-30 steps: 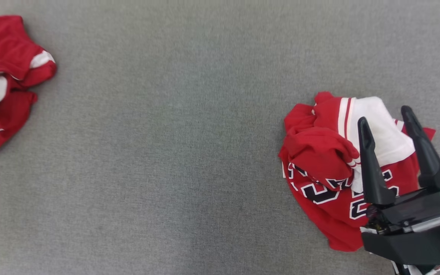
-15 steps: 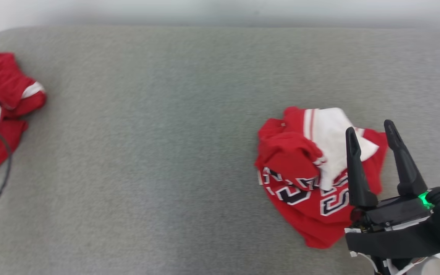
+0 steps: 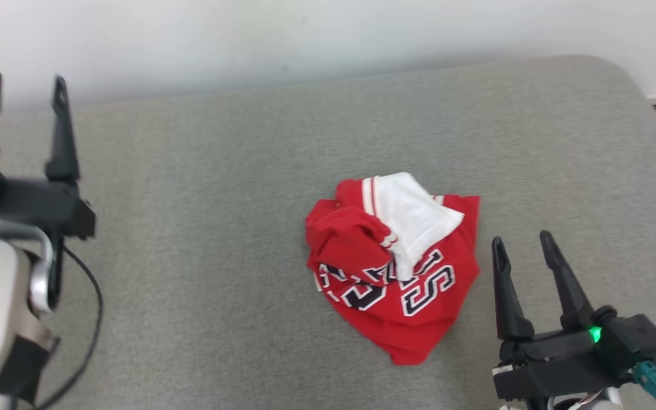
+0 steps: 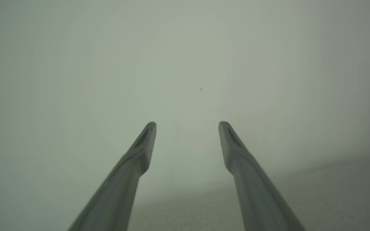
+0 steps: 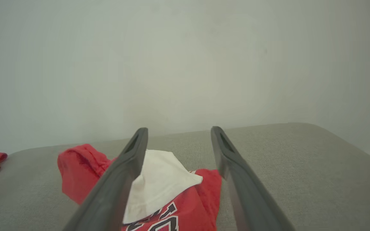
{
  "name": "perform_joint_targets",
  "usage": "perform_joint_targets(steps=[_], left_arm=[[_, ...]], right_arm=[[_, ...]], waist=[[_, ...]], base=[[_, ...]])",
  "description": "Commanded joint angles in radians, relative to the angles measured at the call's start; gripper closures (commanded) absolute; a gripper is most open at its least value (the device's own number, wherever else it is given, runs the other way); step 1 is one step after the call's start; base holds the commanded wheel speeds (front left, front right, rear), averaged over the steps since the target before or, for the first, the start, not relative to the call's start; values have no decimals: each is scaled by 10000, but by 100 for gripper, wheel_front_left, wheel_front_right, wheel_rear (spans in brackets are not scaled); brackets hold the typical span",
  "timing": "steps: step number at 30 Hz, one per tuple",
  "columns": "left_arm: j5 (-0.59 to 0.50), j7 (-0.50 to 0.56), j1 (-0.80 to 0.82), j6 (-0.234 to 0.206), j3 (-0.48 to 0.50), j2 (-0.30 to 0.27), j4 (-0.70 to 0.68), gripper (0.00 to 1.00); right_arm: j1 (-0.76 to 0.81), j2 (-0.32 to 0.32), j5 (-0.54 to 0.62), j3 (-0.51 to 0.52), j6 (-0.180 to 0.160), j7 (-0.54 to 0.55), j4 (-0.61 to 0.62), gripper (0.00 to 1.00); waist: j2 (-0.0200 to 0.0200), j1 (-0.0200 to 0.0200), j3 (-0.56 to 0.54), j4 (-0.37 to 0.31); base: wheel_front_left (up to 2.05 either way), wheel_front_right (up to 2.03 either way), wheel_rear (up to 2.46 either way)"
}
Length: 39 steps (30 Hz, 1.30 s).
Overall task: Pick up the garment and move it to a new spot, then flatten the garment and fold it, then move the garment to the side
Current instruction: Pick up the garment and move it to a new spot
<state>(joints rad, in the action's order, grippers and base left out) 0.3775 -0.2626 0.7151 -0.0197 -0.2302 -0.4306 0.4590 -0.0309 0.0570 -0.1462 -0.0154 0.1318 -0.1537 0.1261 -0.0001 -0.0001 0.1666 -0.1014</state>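
Two crumpled red garments [image 3: 394,276] on grey surface [image 3: 220,228]

The jersey [image 3: 408,319] lies on the padded table [image 3: 220,228], a little right of the middle. The right gripper [image 3: 520,239] stands just right of it, nearer the robot. The left gripper [image 3: 26,80] is well apart over the table's left end, with the wall [image 3: 305,34] behind.

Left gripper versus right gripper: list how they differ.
The left gripper stands far left of the red jersey, well apart; the right gripper sits just beside the jersey's right edge. The left gripper points at the wall, the right gripper over the jersey. Both are open and empty.
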Motion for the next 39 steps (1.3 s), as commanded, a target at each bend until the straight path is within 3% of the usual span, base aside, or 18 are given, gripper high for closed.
perform_joint_targets(steps=[1,14,24,39], left_arm=[[-29,-33,-356,-53,-74,59,-118,0],[89,-29,-3050,-531,-496,567,-1265,0],[-303,-31,-4885,-1018,-37,827,-2384,0],[-1431,-32,-7622,-784,1278,1898,-4278,0]], right_arm=[[124,-43,-114,-5,-22,-101,-182,0],[357,-78,-24,77,-22,-625,-1776,0],[540,-80,-83,189,-22,-828,-2276,0],[754,-76,-112,254,-22,-950,-2643,0]], waist=[[1,1,-442,-453],[1,1,-1138,-310],[1,1,-1527,64],[1,1,-1868,412]], base=[[0,0,0],[0,0,0],[0,0,0],[0,0,0]])
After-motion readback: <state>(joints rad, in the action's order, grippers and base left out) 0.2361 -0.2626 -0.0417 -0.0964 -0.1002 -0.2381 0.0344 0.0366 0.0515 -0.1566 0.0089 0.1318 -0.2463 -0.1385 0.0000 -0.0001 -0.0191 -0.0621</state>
